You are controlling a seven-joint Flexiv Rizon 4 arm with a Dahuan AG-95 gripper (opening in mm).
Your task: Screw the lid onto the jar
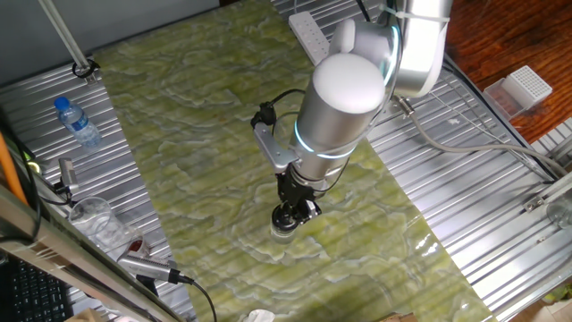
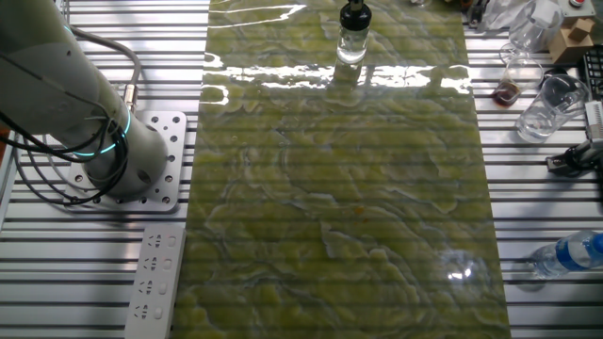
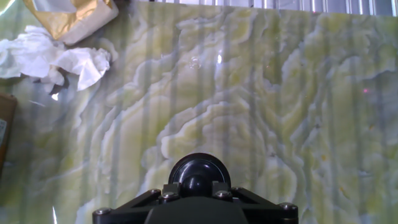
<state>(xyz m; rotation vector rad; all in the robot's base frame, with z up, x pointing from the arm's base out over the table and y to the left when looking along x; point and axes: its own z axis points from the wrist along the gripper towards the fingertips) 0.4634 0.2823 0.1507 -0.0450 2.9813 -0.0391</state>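
The jar (image 1: 284, 229) is small with a clear whitish body and stands upright on the green marbled mat (image 1: 206, 134). It also shows in the other fixed view (image 2: 350, 45) at the mat's far edge. The black round lid (image 3: 199, 169) sits on top of the jar, right under my hand. My gripper (image 1: 291, 211) points straight down onto it, with one finger on each side of the lid (image 2: 353, 13). The jaws are shut on the lid. The hand view hides the jar's body beneath the lid.
A water bottle with a blue cap (image 1: 79, 123) and a clear plastic cup (image 1: 94, 219) stand on the metal slats beside the mat. A power strip (image 1: 308, 31) lies near the arm's base. Crumpled tissue (image 3: 56, 62) and a gold packet (image 3: 68, 15) lie on the mat near its edge.
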